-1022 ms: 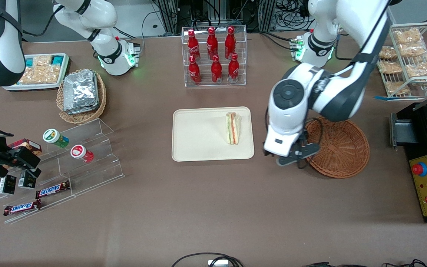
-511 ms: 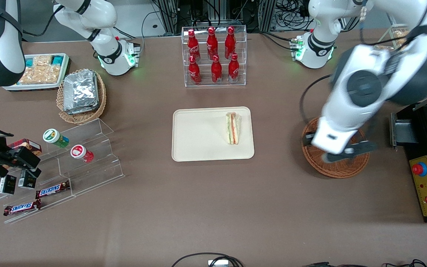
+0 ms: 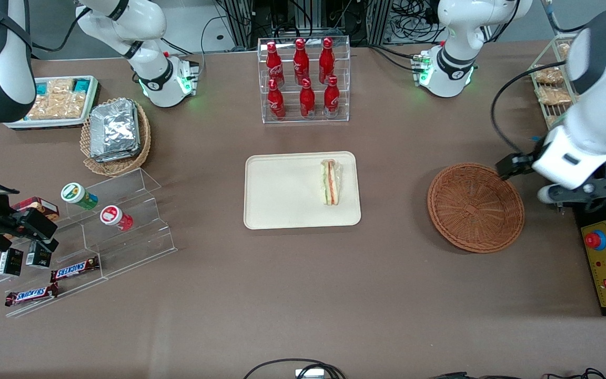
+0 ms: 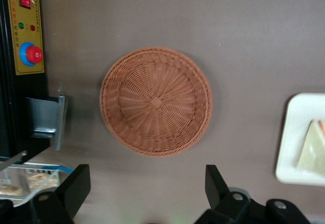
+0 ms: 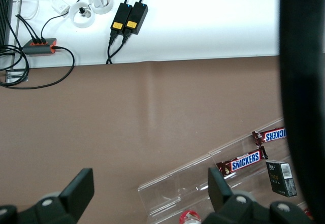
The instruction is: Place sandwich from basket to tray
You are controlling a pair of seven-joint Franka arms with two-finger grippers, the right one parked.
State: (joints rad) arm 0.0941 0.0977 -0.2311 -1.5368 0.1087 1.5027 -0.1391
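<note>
The sandwich [image 3: 331, 182] lies on the cream tray [image 3: 282, 189], close to the tray's edge that faces the basket. The reddish-brown wicker basket [image 3: 475, 207] sits beside the tray toward the working arm's end of the table, with nothing in it. My left gripper [image 3: 582, 192] hangs open and holds nothing, high above the table just past the basket's rim, by the black control box. The left wrist view looks down on the basket [image 4: 156, 101], with the gripper [image 4: 146, 172] wide open, and catches the tray [image 4: 299, 132] and the sandwich [image 4: 312, 150].
A black control box with a red button [image 3: 596, 240] stands at the working arm's end. A wire rack of snack packets [image 3: 550, 89] is near it. A clear rack of red bottles [image 3: 304, 79] stands farther from the camera than the tray. Acrylic steps [image 3: 119, 221] and a foil-packet basket [image 3: 116, 134] lie toward the parked arm's end.
The gripper has swung from between tray and basket, across the basket, to the working arm's end of the table, rising as it went. The sandwich stayed on the tray.
</note>
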